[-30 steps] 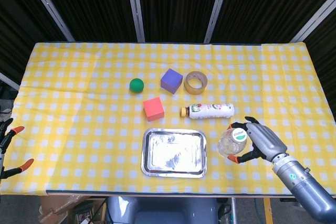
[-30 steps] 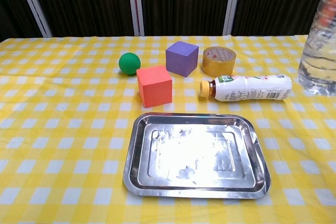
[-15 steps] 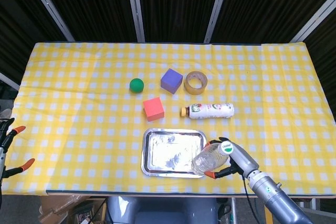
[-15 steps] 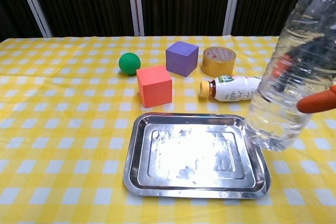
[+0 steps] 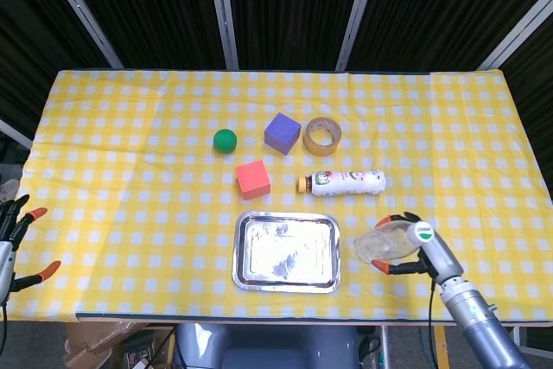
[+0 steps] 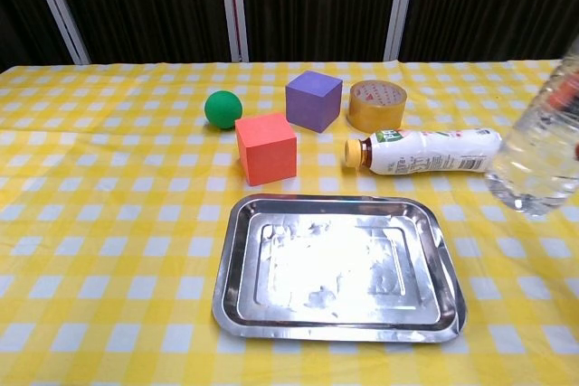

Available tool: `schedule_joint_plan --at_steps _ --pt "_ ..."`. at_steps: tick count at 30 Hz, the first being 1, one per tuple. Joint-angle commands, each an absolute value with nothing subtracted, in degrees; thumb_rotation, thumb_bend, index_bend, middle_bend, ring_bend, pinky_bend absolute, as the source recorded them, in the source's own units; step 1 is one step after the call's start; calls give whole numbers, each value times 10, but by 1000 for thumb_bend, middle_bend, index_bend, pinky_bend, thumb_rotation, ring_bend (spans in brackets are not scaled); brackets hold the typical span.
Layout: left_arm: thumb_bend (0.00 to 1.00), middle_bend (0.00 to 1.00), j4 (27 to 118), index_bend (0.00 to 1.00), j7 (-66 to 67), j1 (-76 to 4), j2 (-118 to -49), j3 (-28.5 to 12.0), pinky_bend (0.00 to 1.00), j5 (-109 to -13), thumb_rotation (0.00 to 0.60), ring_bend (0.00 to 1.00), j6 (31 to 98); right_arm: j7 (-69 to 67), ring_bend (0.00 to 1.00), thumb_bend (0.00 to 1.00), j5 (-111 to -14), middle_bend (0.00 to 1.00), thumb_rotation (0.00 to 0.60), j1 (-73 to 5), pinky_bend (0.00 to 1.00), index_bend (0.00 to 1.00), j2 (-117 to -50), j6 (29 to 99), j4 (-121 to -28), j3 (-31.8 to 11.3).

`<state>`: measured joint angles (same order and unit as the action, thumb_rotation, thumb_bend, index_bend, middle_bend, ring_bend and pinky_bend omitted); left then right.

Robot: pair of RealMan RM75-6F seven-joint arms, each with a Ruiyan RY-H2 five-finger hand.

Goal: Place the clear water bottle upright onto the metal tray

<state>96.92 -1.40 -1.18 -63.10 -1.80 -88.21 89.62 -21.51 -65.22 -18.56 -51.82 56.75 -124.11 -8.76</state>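
Since half a second ago the bottle (image 5: 386, 245) has swung back off the tray (image 5: 286, 281): it overlapped the tray's right edge then, and now sits just right of it.

In the head view, the right hand (image 5: 413, 248) wraps the bottle around the middle of its body, orange fingertips curled around it. The bottle is tilted, base toward the tray, cap away. The left hand (image 5: 15, 244) waits far left of the tray, fingers spread, holding nothing.

In the chest view, the bottle (image 6: 543, 155) hangs right of the tray (image 6: 237, 300), its base above the cloth and clear of the rim; the hand itself is cut off by the frame edge. A white bottle (image 6: 425, 151) lies just behind the tray, with a red cube (image 6: 266, 147) behind the tray's left part.

The risk, as I judge it: set down at this tilt, the bottle could catch the raised rim or land on its base edge and topple.
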Motion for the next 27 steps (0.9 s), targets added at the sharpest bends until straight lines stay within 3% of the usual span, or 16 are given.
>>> schedule_joint_plan --at_steps 1,8,14,19,27 --pt "151 22 970 189 -10 -12 -633 -18 0 -882 600 0 896 -280 302 624 -686 616 600 -158 0 759 -480 560 -1178 -74" --pt "151 22 972 189 -6 -12 -635 -18 0 -883 600 0 898 -326 306 625 -721 616 600 -146 0 759 -447 549 -1138 -66" --pt "151 22 974 189 -9 -12 -634 -17 0 -888 600 0 899 -323 305 625 -741 616 600 -156 0 759 -462 535 -1160 -61" --pt "151 22 975 189 -26 -10 -627 -18 0 -889 600 0 905 -253 305 625 -725 616 600 -182 0 759 -513 522 -1203 -61" --pt "151 22 968 189 -53 -10 -618 -19 0 -887 600 0 904 -43 306 627 -626 616 600 -252 0 759 -646 549 -1300 -70"
